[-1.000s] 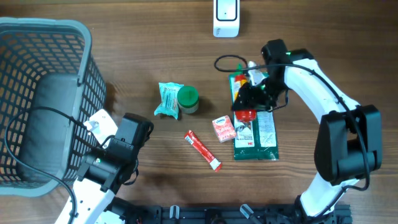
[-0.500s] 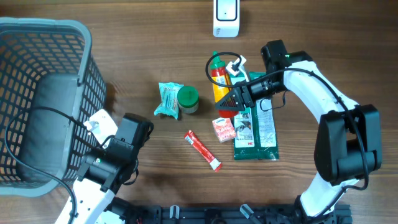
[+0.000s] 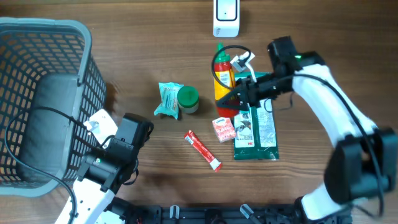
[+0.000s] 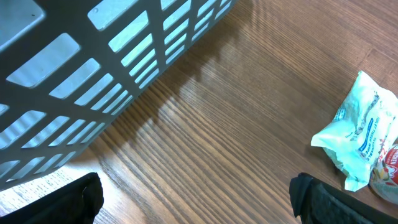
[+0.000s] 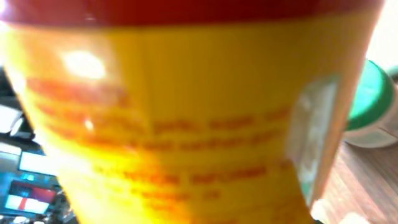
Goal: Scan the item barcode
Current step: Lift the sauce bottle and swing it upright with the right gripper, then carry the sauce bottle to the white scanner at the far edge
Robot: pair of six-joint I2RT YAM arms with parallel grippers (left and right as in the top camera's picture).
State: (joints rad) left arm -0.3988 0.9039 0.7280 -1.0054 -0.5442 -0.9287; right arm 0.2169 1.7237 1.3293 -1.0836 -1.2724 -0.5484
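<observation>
The right fingers (image 3: pixel 244 93) clasp the sauce bottle (image 3: pixel 224 74) across its lower body, toward the worktop's (image 3: pixel 143 37) far edge and right of middle, with its tip near the white scanner (image 3: pixel 225 15). It is a smooth, rounded squeeze bottle, glossy yellow with blurred red print, a red shoulder and a green nozzle. The left fingers (image 4: pixel 71 202) stand spread wide, holding nothing, over wood grain beside the grey lattice basket (image 4: pixel 93 74).

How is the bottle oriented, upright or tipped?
Tipped: the overhead view shows the bottle side-on, nozzle toward the scanner, held in the right gripper.
</observation>
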